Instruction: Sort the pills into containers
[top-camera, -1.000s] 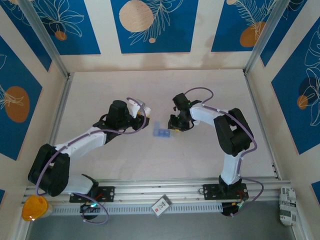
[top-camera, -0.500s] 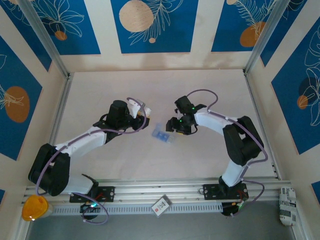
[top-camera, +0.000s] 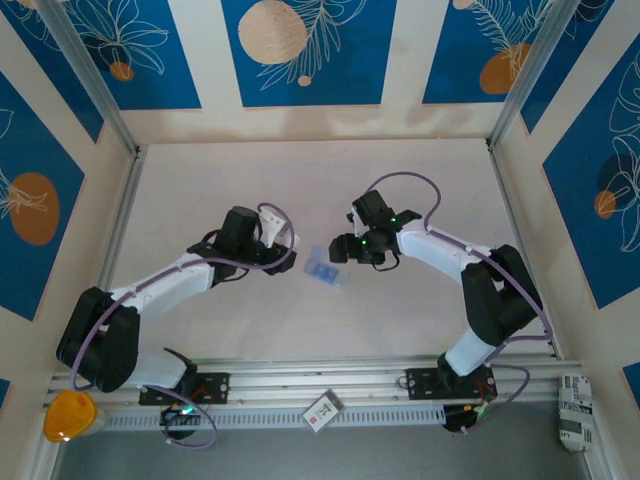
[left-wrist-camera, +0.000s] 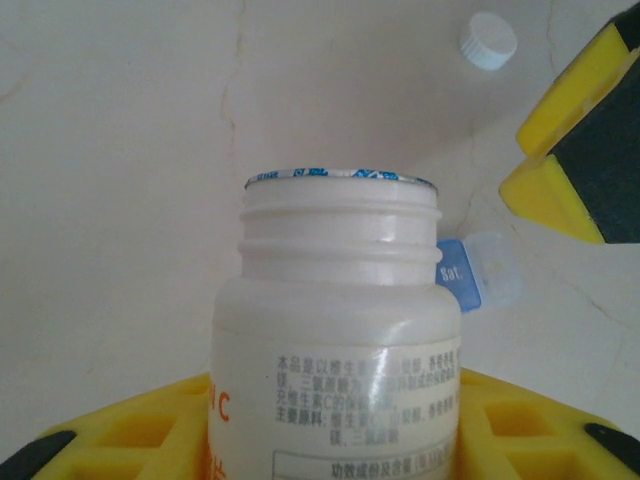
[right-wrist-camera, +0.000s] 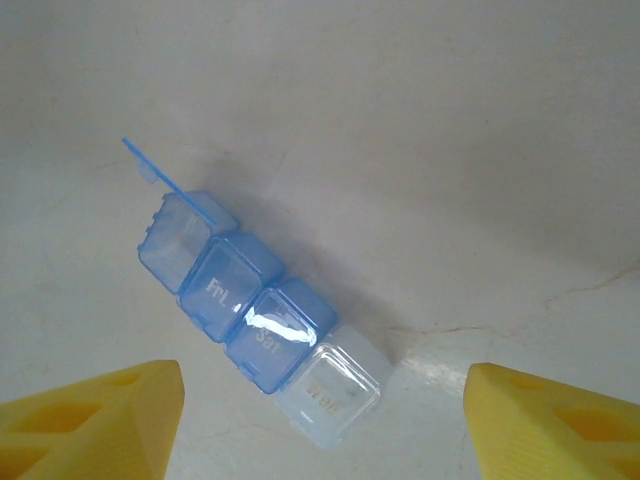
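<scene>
From my remote seat, the pale table (top-camera: 420, 180) takes up most of the top view, walled in by blue patterned panels. The left arm (top-camera: 160, 285) reaches from its base in toward the middle, and the right arm (top-camera: 470, 270) bends in from the other side, so the two wrists face each other across a small gap. The left gripper (left-wrist-camera: 335, 425) is closed around the lower body of a white bottle (left-wrist-camera: 335, 330). Its yellow fingers (left-wrist-camera: 130, 430) press on either side of the label, and the bottle stands upright in the grip with its threaded neck uncapped. A thin blue-printed edge shows along the bottle's rim. The right gripper (top-camera: 345, 250) has its jaws spread wide and holds nothing. In its wrist view the yellow fingers (right-wrist-camera: 110, 410) sit far apart at the bottom corners, clear of everything. The pill box (right-wrist-camera: 255, 320) lies flat on the table between the two grippers and sits at a diagonal. It is a short strip of three blue compartments and one clear one at the near end. The lids read Fri, Sat and Wed, and the far blue compartment has its lid tipped up. From the left wrist, I see the Sat end poking out from behind the bottle. A small white cap (left-wrist-camera: 488, 40) lies on the table well beyond it.
</scene>
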